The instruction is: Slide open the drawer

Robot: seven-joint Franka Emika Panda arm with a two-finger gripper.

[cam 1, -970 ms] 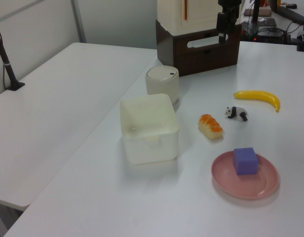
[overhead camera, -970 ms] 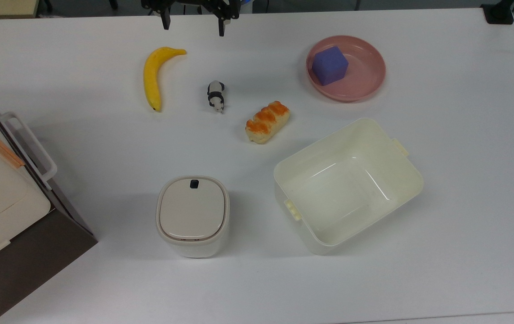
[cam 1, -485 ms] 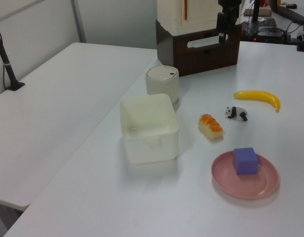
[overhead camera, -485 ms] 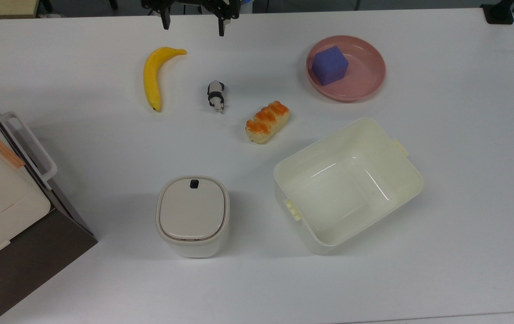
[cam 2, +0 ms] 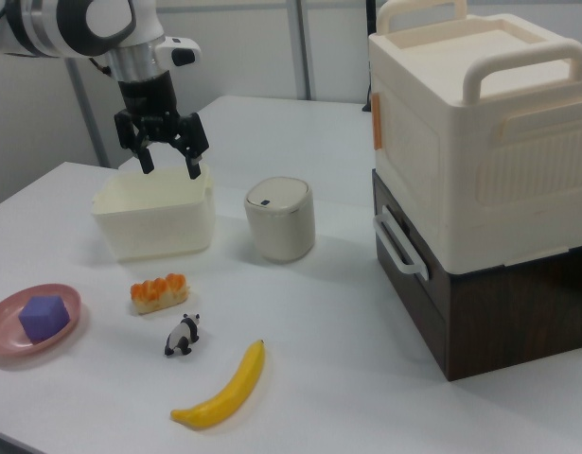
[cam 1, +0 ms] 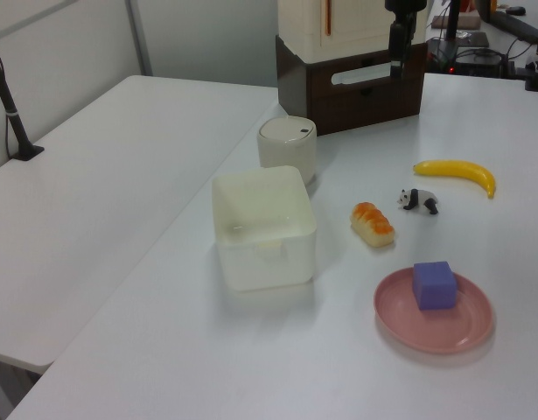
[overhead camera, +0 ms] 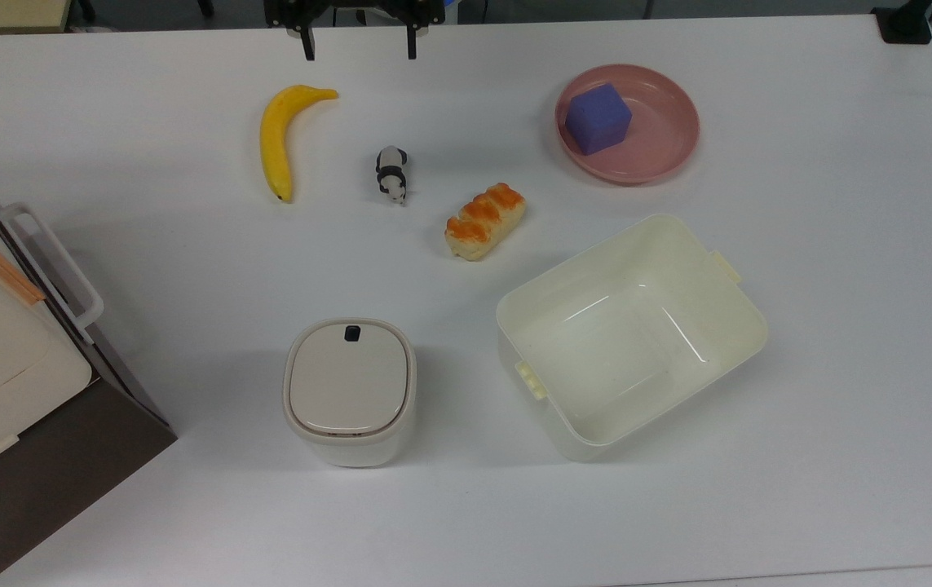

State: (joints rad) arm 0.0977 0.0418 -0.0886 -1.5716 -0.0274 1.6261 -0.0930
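We found the dark brown wooden drawer (cam 2: 411,284) with white bar handle (cam 2: 398,243) shut at the table's (overhead camera: 841,326) edge, bare tabletop before it. The black two-finger gripper (cam 2: 166,159) hung well apart, jaws spread, above the yellow banana (overhead camera: 278,139).

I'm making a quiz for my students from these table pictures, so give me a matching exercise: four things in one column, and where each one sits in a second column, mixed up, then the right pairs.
Things
1. purple block
2. toy panda
3. white handle
4. gripper

Places
A. on the drawer front
B. up in the air, open, above the table
C. on the pink plate
D. on the table between the banana and the bread roll

Pairs: 1-C, 2-D, 3-A, 4-B
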